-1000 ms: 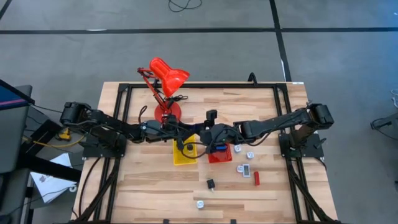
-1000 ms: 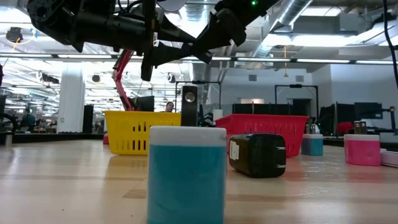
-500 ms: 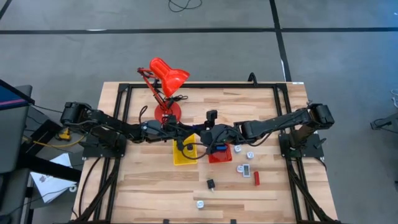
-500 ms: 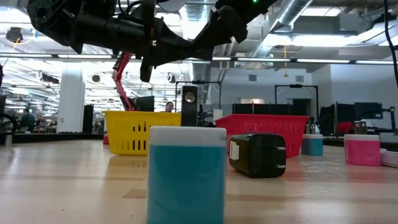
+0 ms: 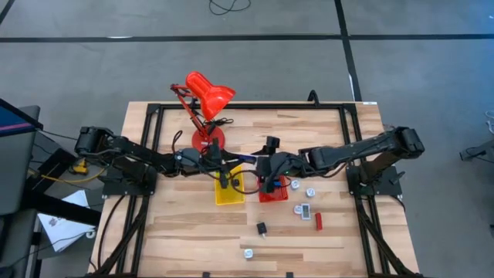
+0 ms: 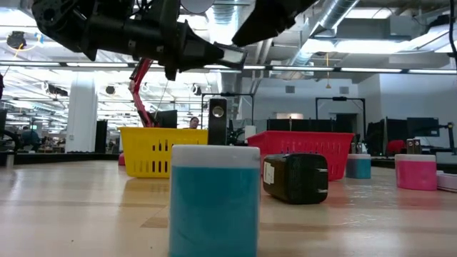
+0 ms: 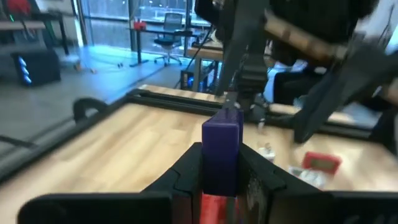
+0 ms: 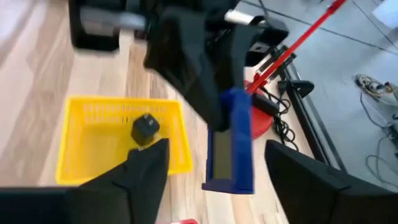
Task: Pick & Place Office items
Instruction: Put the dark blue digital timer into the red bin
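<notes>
Your wooden table point(image 5: 185, 232), items left to right. Yellow tray point(image 5: 228, 194): black piece point(image 8: 145, 127) inside. Left gripper point(image 7: 219, 180): clamped on blue block point(image 7: 222, 151), held in air above the trays. Right gripper point(image 8: 214, 158): fingers spread either side of same block. Red tray point(image 5: 272, 193). Loose pieces point(image 5: 303, 210) on table beyond.

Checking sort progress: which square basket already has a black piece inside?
The yellow square basket: a small black roundish piece lies inside it. The red square basket shows none.

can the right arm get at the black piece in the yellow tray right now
Probably not cleanly: the black piece lies uncovered in the yellow tray, but the left gripper, shut on a blue piece, sits between it and the open right gripper.
</notes>
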